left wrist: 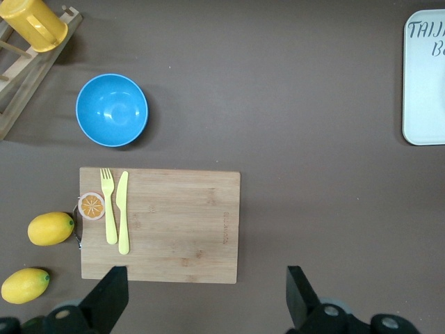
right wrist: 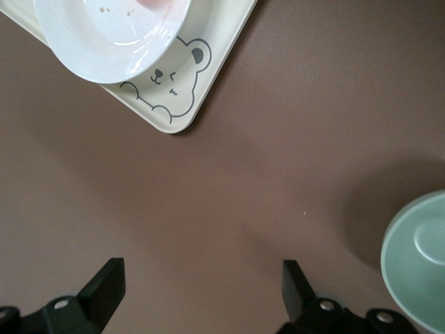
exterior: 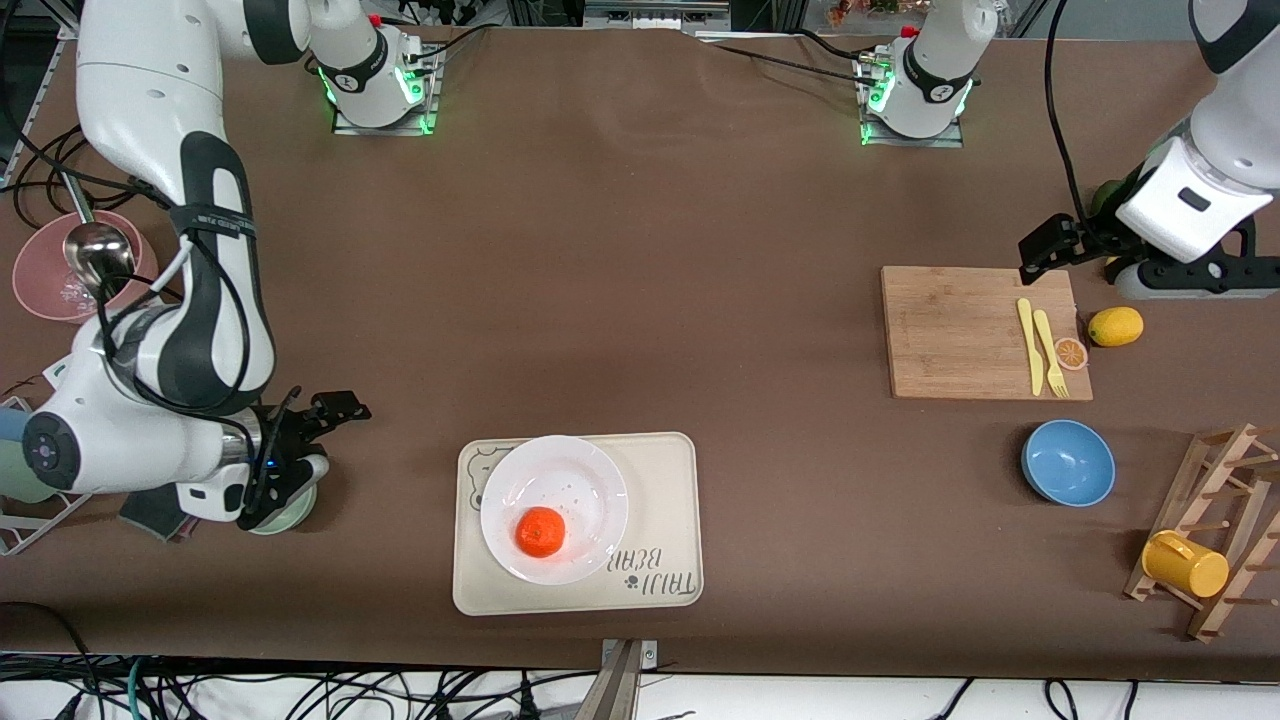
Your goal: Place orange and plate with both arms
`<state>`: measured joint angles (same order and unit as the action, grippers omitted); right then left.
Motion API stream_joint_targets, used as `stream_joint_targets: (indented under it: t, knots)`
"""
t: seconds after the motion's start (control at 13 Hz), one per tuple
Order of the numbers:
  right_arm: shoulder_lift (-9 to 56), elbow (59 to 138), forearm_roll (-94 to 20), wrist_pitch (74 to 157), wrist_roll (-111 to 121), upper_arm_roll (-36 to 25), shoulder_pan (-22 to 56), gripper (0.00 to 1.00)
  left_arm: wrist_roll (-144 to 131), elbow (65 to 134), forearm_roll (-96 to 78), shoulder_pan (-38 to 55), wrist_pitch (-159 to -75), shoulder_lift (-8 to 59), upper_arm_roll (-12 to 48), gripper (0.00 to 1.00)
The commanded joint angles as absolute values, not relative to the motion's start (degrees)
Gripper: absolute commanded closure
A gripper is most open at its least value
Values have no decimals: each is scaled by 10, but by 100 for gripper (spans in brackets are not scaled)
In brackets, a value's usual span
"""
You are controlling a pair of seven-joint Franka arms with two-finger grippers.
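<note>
The orange (exterior: 541, 532) lies in the white plate (exterior: 585, 478), which sits on a cream tray (exterior: 660, 500) near the table's front edge. My right gripper (exterior: 325, 410) is open and empty, low over bare table between the tray and the right arm's end. The right wrist view shows its spread fingers (right wrist: 104, 285), part of the plate (right wrist: 104, 49) and the tray's bear corner (right wrist: 201, 83). My left gripper (exterior: 1035, 255) is open and empty, hovering by the cutting board's edge farthest from the front camera. In the left wrist view its fingers (left wrist: 111, 292) frame that edge.
A wooden cutting board (exterior: 975, 330) carries a yellow knife and fork (exterior: 1040, 345) and an orange slice (exterior: 1071, 352). Two lemons (exterior: 1115, 326), a blue bowl (exterior: 1068, 462), a rack with a yellow cup (exterior: 1185, 563), a pale green bowl (right wrist: 417, 257) and a pink bowl (exterior: 75, 265) stand around.
</note>
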<state>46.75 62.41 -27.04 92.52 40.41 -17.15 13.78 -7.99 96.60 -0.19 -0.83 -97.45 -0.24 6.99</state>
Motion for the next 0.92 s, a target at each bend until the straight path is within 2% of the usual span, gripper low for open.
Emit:
stream_joint_targets:
  t: [0.0,0.15,0.46,0.61,0.84]
  knots:
    - [412,676,-230,912,394,-177,147,0,-84,1013,-12,-4,-1040,-7,75,0]
    - [343,748,-195,918,374,-174,153,0,-83,1027,3,-4,-1068,0,87,0]
    - [170,919,-86,946,246,-142,162,0,-74,1027,5,-19,-1056,-2,87,0]
    - [114,963,-65,944,142,-125,161,0,-75,1027,5,-19,-1056,-2,87,0]
    - [77,968,-17,930,-13,-78,154,0,-74,1028,4,-21,-1056,-2,87,0]
